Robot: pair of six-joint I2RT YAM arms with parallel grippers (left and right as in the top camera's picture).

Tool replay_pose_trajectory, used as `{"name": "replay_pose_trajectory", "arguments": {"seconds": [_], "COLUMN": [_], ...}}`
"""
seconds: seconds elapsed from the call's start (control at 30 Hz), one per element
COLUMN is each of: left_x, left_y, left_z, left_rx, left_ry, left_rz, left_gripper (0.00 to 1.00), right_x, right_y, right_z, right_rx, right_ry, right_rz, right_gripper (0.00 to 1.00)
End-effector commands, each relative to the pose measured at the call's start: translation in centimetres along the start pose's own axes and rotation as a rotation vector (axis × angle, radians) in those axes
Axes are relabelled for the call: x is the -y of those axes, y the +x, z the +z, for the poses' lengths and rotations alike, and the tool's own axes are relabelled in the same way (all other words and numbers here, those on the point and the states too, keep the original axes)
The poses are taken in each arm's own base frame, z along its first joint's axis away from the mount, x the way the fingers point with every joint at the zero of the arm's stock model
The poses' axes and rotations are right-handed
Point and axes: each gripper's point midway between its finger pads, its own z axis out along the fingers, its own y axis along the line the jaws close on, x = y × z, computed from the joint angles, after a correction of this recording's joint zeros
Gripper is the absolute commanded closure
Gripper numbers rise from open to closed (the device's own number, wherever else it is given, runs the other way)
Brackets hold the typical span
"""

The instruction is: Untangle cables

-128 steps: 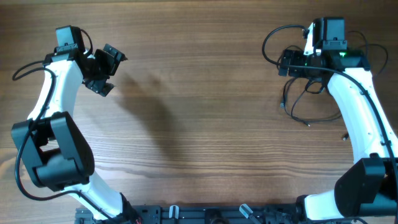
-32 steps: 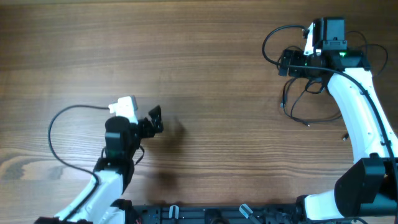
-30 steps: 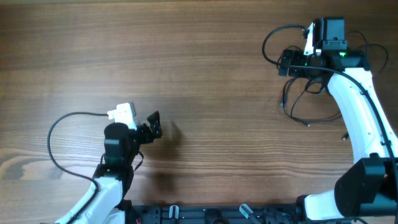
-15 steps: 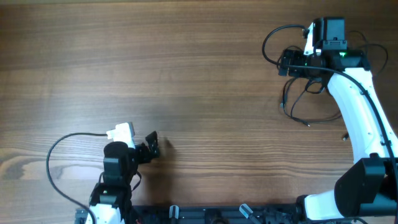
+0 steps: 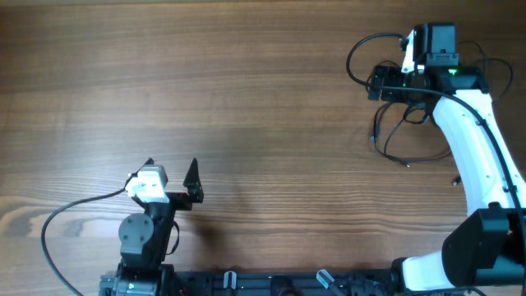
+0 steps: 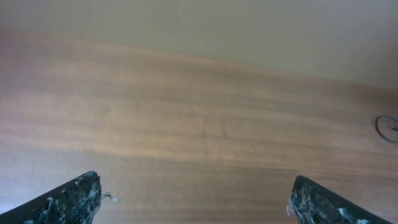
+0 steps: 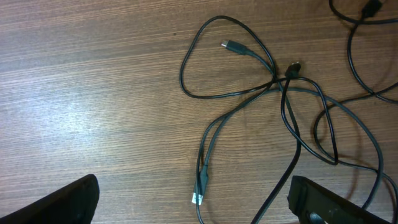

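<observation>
Thin black cables (image 7: 283, 99) lie tangled in loose loops on the wooden table, crossing at a small connector (image 7: 292, 67). One plug (image 7: 231, 45) lies inside the upper loop and another plug (image 7: 200, 186) points toward the near edge. My right gripper (image 7: 194, 190) hovers open above them, its fingers (image 7: 65, 202) wide apart with nothing between them. In the overhead view the cables (image 5: 396, 136) lie under and below the right gripper (image 5: 380, 85) at the far right. My left gripper (image 5: 171, 168) is open and empty at the near left, far from the cables.
The arm's own thicker black wire (image 5: 355, 57) loops beside the right wrist. A loose plug end (image 5: 454, 181) lies near the right arm. The left wrist view shows bare wood between the fingertips (image 6: 71, 198) and a small cable loop (image 6: 388, 124) far off.
The left arm has pulled back from the far left to the near edge of the table, gripper still open. The right arm and the cables have not moved.
</observation>
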Motion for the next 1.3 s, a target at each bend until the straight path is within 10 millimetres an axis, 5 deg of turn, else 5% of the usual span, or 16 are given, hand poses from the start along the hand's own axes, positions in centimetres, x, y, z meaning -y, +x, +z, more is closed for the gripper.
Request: {"name": "replay_pose_trajectory", "arguments": {"seconds": [0.0, 1.27], "left_x": [-0.5, -1.2], "left_y": [-1.6, -2.7], "left_z": [-0.5, -0.9], "left_rx": [0.073, 0.120], "left_ry": [-0.027, -0.056], "left_rz": [0.105, 0.144], "left_gripper": [0.00, 0.00], "right_x": [0.4, 0.4], "right_y": [-0.2, -0.2], "right_z": [0.2, 0.2], "right_rx": [0.002, 0.002], "right_ry": [0.019, 0.019], "right_rz": [0.001, 0.001], "right_gripper": [0.00, 0.00]}}
